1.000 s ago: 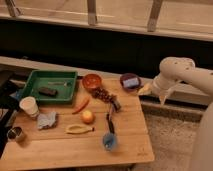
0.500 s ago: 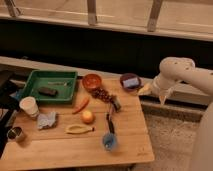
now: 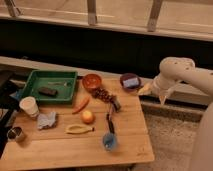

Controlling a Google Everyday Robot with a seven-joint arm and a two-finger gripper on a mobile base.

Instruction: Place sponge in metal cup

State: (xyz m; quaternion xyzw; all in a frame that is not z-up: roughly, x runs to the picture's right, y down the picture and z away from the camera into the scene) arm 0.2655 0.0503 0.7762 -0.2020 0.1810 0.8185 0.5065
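A small metal cup (image 3: 16, 134) stands at the table's front left corner. A blue sponge (image 3: 131, 82) lies in a dark purple bowl (image 3: 123, 78) at the table's back right. My gripper (image 3: 146, 90) hangs at the end of the white arm (image 3: 175, 74), just past the table's right edge and right of the purple bowl. It is not touching the bowl and holds nothing that I can see.
A green tray (image 3: 64, 76) holds a dark block (image 3: 48, 91). On the wooden table (image 3: 60, 152) are an orange bowl (image 3: 92, 81), grapes (image 3: 103, 94), a carrot (image 3: 80, 105), an orange (image 3: 87, 116), a banana (image 3: 79, 129), a blue cup (image 3: 109, 141), a white cup (image 3: 28, 106) and a grey cloth (image 3: 47, 120).
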